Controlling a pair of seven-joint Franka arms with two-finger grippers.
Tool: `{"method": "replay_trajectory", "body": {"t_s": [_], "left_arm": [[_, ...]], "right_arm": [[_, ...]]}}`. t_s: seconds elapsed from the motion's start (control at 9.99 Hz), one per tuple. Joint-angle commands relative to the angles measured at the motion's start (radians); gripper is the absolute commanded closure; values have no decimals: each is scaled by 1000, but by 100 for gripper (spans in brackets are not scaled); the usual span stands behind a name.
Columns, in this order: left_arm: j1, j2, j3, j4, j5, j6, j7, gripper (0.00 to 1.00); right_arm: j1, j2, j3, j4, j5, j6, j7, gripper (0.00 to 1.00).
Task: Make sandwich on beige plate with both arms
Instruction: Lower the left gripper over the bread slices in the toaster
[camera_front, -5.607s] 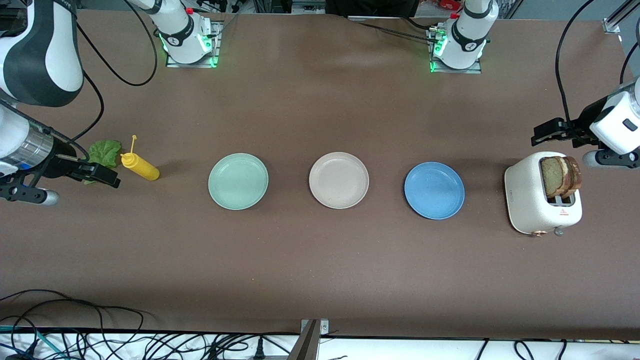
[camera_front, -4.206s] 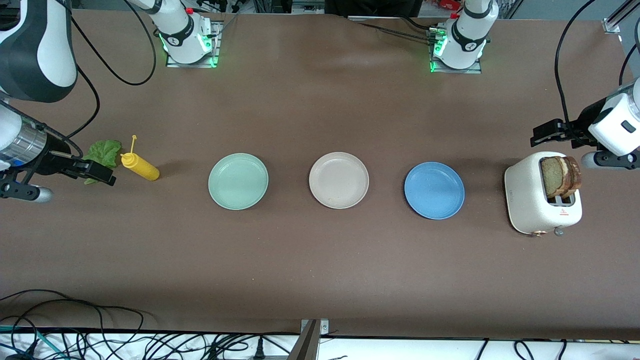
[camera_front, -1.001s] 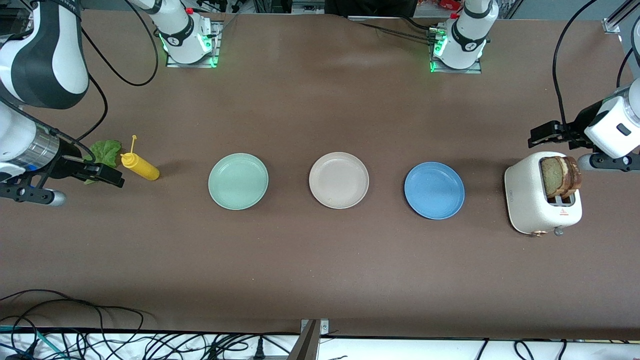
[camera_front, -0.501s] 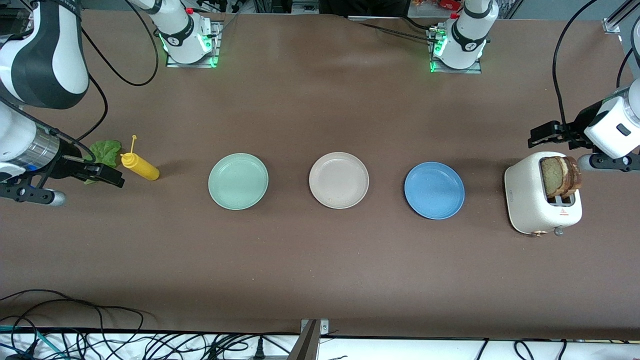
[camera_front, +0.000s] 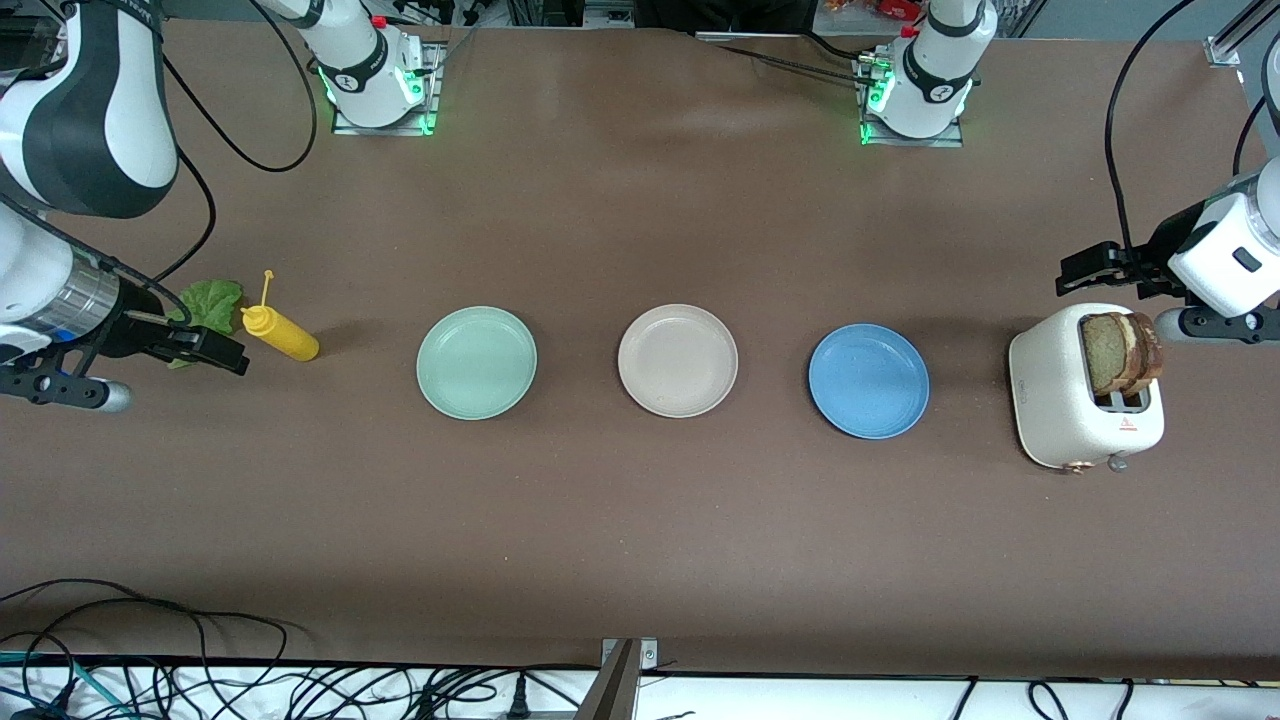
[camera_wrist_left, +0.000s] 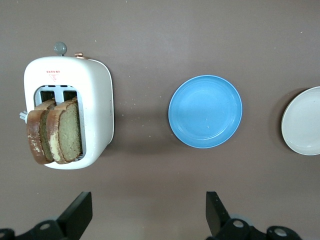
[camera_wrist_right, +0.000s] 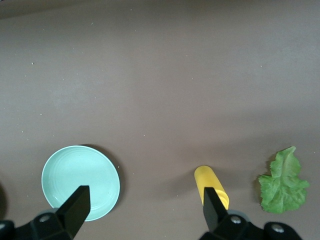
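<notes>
Beige plate (camera_front: 677, 360) sits bare mid-table, between your mint plate (camera_front: 476, 362) and blue plate (camera_front: 868, 380). Both toast slices (camera_front: 1122, 352) stand upright in the toaster (camera_front: 1070, 400), whose small red logo is unreadable. Lettuce (camera_front: 212, 304) lies flat beside the mustard bottle (camera_front: 280, 334). Your left gripper (camera_wrist_left: 149, 212) hangs open over table beside the toaster; your right gripper (camera_wrist_right: 144, 206) is open near the bottle.

plates (camera_front: 678, 361) mid-table row | toaster (camera_front: 1060, 400) left-arm end, toast (camera_front: 1120, 352) in it | lettuce (camera_front: 212, 303) right-arm end
</notes>
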Motion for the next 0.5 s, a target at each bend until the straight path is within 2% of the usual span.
{"method": "replay_trajectory", "body": {"t_s": [0.0,0.3,0.4], "left_arm": [[-7,8,2,22,2,-7,13,0],[10,12,9,23,69,-7,10,0],[21,49,19,25,68,5,3,0]], "right_arm": [[2,-17,5,-8,-10,-3,13,0],[4,-17,5,-10,-11,-3,13,0],[2,-17,5,-10,-11,-3,13,0]]}}
